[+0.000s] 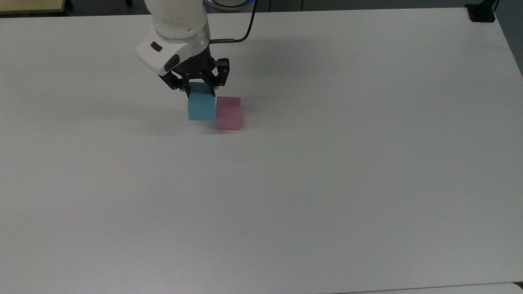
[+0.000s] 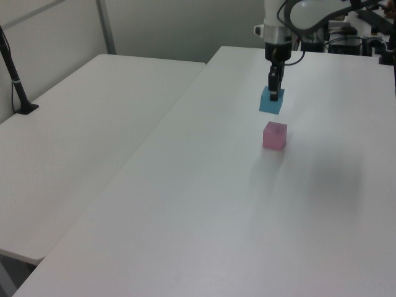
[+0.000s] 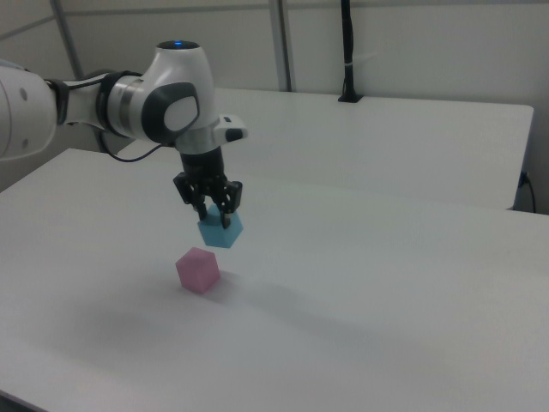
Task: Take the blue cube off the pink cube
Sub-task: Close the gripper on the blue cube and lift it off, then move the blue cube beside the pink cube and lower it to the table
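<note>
The pink cube [image 1: 228, 112] [image 2: 275, 135] [image 3: 197, 269] stands alone on the white table [image 1: 327, 183]. My gripper [image 1: 200, 90] [image 2: 273, 94] [image 3: 213, 216] is shut on the blue cube [image 1: 201, 107] [image 2: 271, 103] [image 3: 220, 230], gripping its upper part from above. The blue cube hangs in the air above the table. It sits to the top view's left of the pink cube, and farther back in the left view. The two cubes do not touch.
A second white table [image 2: 80, 130] adjoins on the left view's left, with a black pole [image 2: 13, 74] standing on it. A black cable [image 1: 241, 36] runs from the arm's wrist. A dark object [image 1: 481, 12] sits at the top view's far right corner.
</note>
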`<state>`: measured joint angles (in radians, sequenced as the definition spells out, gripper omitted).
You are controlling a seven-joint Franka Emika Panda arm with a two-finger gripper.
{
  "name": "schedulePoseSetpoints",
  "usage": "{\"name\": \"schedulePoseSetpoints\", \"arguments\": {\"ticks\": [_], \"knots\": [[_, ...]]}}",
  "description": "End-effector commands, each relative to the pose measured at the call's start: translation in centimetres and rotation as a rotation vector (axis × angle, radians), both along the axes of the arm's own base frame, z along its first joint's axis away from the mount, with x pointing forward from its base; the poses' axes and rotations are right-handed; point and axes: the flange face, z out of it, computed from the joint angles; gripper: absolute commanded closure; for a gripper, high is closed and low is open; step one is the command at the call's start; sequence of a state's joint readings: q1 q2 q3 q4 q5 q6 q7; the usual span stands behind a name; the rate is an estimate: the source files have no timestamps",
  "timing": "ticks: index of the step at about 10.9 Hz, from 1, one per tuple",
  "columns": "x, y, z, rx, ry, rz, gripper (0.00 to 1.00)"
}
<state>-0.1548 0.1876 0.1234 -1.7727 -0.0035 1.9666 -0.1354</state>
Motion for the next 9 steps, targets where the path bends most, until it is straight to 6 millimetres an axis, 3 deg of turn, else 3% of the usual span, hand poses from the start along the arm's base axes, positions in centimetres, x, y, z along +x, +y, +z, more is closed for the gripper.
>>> {"name": "schedulePoseSetpoints", "arguments": {"ticks": [1,3,6,8,9], "knots": [[3.9,-3.2,-1.9,0.0,-0.029,0.007,0.67],[6.3,-5.2,-4.2,0.008,-0.024,0.037,0.68],[8.0,-7.1,-7.5,-0.009,-0.036,0.072,0.68],[8.4,-7.3,-9.5,-0.022,-0.03,0.076,0.68],[8.4,-7.3,-9.5,-0.023,-0.028,0.075,0.61]]}}
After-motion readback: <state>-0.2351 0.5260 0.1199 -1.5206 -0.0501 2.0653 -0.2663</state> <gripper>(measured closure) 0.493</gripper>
